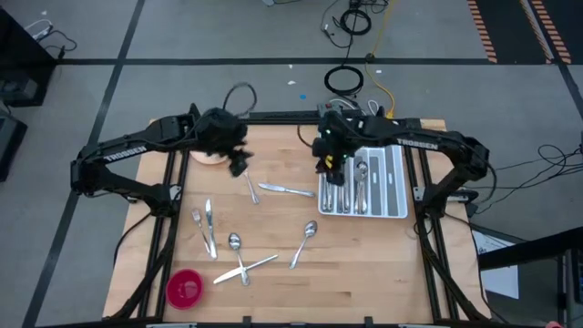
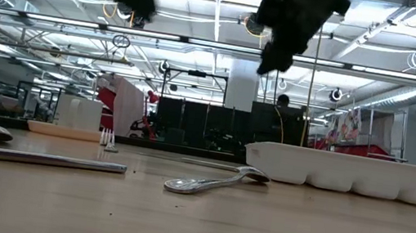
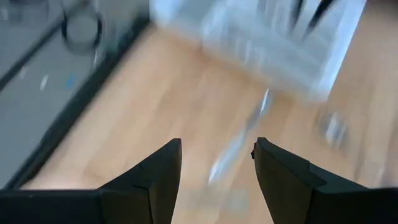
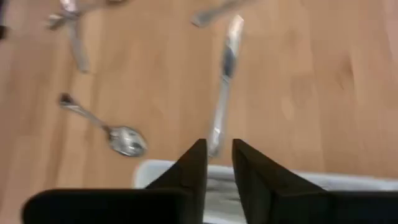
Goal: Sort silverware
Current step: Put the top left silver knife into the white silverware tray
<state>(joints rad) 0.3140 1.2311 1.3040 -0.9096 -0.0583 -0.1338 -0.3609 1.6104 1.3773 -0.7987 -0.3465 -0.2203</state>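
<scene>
**Camera placement**

The whole table (image 1: 273, 273) is seen straight down from overhead. From table height, a level view is taken across it into the room. Each wrist view is angled down, close to the wood. The white tray (image 1: 398, 196) is shared by all four views

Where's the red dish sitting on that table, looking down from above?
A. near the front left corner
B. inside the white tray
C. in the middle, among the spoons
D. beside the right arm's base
A: the high view shows the red dish near the table's front left corner, apart from the white tray.
</scene>
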